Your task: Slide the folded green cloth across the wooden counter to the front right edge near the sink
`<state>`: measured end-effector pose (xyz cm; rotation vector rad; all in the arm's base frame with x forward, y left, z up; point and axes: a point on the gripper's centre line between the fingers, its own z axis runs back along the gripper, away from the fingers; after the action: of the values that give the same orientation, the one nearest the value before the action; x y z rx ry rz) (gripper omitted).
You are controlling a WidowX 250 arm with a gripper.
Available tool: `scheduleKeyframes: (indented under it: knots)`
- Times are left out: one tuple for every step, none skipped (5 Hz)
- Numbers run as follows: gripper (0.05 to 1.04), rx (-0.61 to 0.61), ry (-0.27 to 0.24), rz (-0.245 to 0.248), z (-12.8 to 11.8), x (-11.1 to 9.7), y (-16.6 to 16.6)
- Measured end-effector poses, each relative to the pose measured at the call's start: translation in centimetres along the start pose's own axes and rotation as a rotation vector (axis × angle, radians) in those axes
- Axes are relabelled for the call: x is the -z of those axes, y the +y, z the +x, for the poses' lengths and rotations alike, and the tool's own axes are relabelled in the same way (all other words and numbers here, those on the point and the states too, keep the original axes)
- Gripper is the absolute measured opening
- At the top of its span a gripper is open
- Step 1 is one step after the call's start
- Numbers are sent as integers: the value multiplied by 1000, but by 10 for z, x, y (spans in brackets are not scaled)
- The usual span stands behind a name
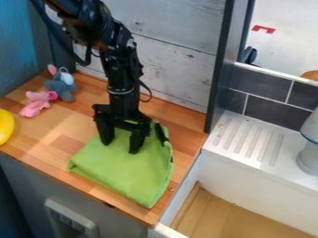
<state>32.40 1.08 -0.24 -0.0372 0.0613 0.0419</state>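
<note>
Hanging over cloth [127, 174] | claw [120, 147] parted wide, nothing held | looks light, soft, floppy | best pinched by an edge

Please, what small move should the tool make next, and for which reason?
I would probably close the tool slowly, to pinch the green cloth. Its two fingers stand apart, pointing down, and their tips appear to be at the cloth's surface, though I cannot tell how firmly they touch.
</note>
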Motion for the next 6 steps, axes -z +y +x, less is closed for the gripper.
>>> scheduleKeyframes:
  knots:
    - [1001,2,4,0,-10,0,-8]
    - [1001,-24,10,-7,-18,-1,-10]
    - [1001,-47,-11,-6,-19,-14,-9]
    - [1001,-37,-112,7,-1,-46,-3]
    - [1001,-47,-149,19,4,-73,15]
    - [1001,-29,-126,63,8,-106,47]
